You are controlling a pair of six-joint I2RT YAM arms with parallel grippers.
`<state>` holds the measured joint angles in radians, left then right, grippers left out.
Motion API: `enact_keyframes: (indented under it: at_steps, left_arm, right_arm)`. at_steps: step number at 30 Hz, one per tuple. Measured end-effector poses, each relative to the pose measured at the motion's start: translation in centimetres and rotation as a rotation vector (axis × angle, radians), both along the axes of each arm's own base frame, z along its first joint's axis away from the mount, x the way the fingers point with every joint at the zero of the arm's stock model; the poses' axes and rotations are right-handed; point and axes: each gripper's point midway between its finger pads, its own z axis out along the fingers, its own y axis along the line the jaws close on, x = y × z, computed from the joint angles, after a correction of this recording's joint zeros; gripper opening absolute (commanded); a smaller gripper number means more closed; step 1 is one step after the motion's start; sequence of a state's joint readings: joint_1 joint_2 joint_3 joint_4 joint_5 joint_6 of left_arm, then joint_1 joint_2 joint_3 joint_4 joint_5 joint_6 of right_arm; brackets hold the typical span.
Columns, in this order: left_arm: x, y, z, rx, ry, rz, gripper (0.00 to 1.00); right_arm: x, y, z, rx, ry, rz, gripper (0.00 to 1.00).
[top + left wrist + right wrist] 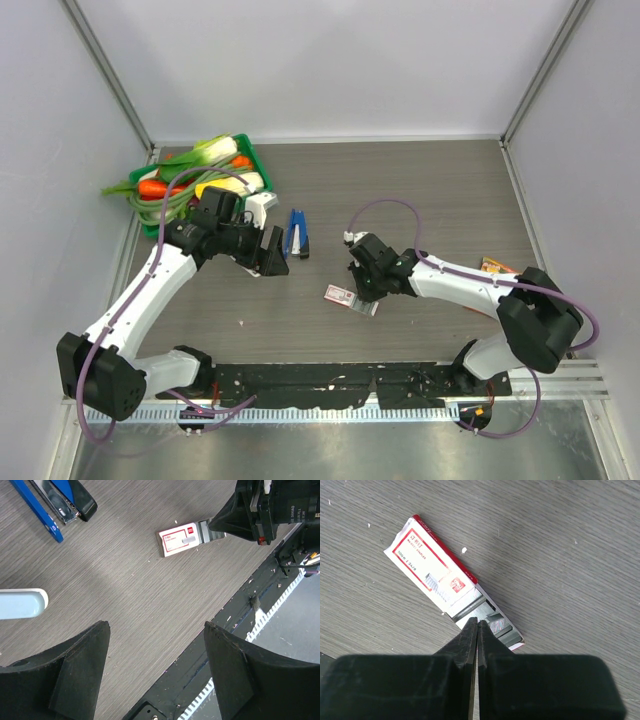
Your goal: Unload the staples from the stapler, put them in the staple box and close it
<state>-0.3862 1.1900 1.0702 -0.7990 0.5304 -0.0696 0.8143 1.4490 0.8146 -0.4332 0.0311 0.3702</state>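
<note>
Leftmost on the worktop (430, 200) we see a green basket (252, 150) of vegetables, which has no part in this job. Just in front of it hangs the left tool (270, 255), its 2 fingers spread wide apart with nothing between them; its own camera shows only bare worktop in the gap. A pale block (20, 604) lies beside it.

Next comes the stapler (298, 234), lying flat on the worktop just right of the left tool and touched by neither arm. From the left wrist it appears opened (57, 505): the blue arm is splayed away from the black and silver part. We judge the opening step done, but we cannot tell whether any strip sits in the channel.

Further right lies a red and white staple box (440, 580), its inner tray slid out and showing rows of staples. The right tool (477, 625) sits over that tray with its fingers pressed together; we see nothing pinched between them.

So we judge the task well along: what may remain is checking the channel for leftover staples.
</note>
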Motion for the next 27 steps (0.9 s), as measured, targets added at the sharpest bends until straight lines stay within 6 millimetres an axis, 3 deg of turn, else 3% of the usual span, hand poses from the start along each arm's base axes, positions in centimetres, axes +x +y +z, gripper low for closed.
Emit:
enact_keyframes:
  at_steps: [19, 27]
  left_arm:
    - [0.0, 0.0, 0.0, 0.000, 0.000, 0.000, 0.79]
    - [0.0, 0.0, -0.1, 0.001, 0.001, 0.000, 0.79]
  right_arm:
    - [-0.9, -0.6, -1.5, -0.022, 0.049, -0.012, 0.01]
    - [-1.8, 0.1, -1.4, 0.015, 0.092, 0.007, 0.02]
